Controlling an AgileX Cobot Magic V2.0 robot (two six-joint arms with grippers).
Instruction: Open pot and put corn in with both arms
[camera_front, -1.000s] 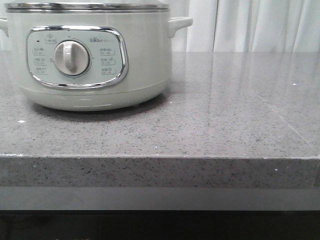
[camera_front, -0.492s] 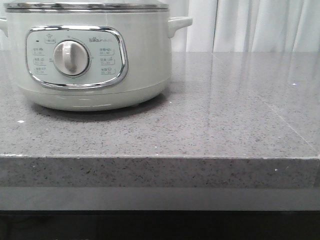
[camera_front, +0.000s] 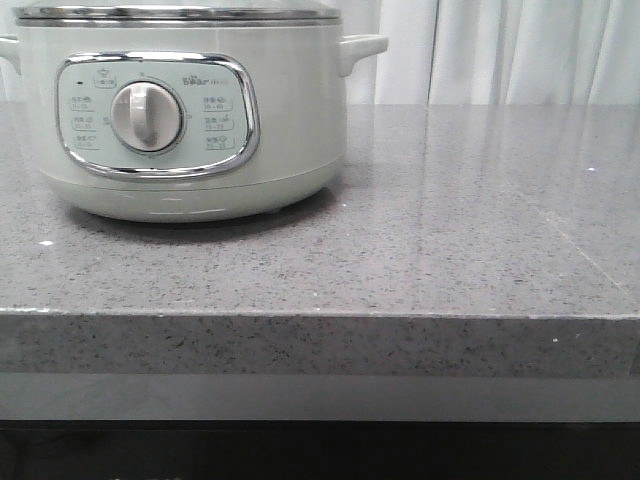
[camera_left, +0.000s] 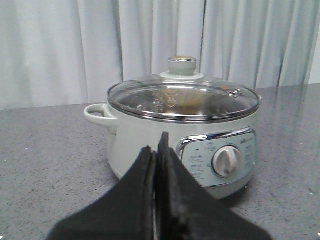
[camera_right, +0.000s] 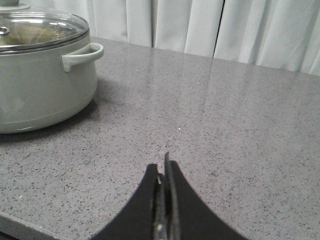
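Note:
The pot is a pale grey-green cooker with a chrome-framed panel and round dial, standing at the left of the grey counter. It also shows in the left wrist view and the right wrist view. A glass lid with a round knob sits on it. My left gripper is shut and empty, short of the pot's front. My right gripper is shut and empty over bare counter to the right of the pot. Something yellowish, likely the corn, shows through the lid.
The grey speckled counter runs to a front edge. White curtains hang behind it. The pot's side handle sticks out toward the right.
The front view has shifted a little, so the pot sits slightly further right in it. Nothing else has visibly changed.

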